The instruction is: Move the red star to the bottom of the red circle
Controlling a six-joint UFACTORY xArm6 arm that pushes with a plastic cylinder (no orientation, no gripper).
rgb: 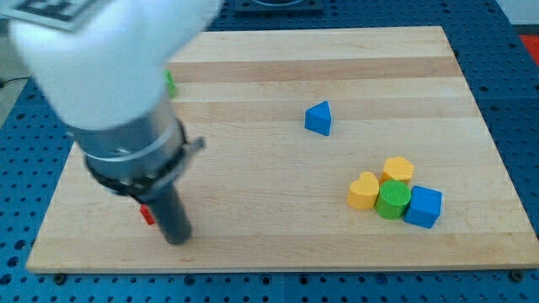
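My arm [118, 76] fills the view's left, and its dark rod ends at my tip [177, 238] near the board's bottom left. A small piece of a red block [147, 215] shows just left of the rod, touching it or nearly so. Its shape is hidden, so I cannot tell whether it is the red star or the red circle. No other red block is in view. A sliver of a green block [170, 83] shows at the arm's right edge, higher up.
A blue triangle [319, 118] lies at the board's middle. At the lower right sits a tight cluster: a yellow heart [364, 190], a yellow hexagon [397, 170], a green cylinder [392, 199] and a blue cube [423, 206]. The board's bottom edge [278, 268] is close below my tip.
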